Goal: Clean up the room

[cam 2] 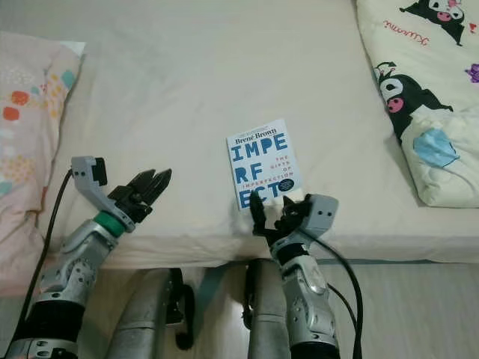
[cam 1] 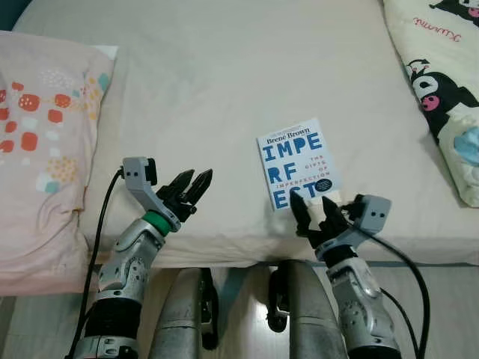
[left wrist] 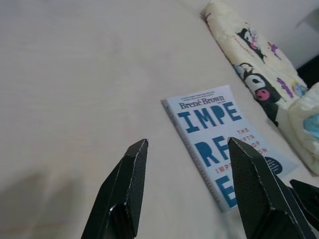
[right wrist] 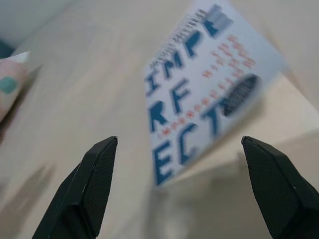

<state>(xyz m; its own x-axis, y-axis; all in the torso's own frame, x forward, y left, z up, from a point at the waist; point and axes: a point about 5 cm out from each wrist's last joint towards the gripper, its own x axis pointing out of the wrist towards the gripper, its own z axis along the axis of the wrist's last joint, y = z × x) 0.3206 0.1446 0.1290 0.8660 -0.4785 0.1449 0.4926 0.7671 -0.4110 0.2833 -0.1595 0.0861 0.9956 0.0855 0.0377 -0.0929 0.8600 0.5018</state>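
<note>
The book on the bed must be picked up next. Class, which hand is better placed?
Probably the right hand: open, at the book's near edge. The left hand hovers well aside.

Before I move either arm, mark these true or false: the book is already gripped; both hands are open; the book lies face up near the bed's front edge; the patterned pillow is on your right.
1. The book is already gripped: false. The right hand sits at its near edge, fingers open, not closed on it.
2. Both hands are open: true, the left hand included.
3. The book lies face up near the front edge of the bed: true.
4. The patterned pillow is on your right: false. It is on the left.
</note>
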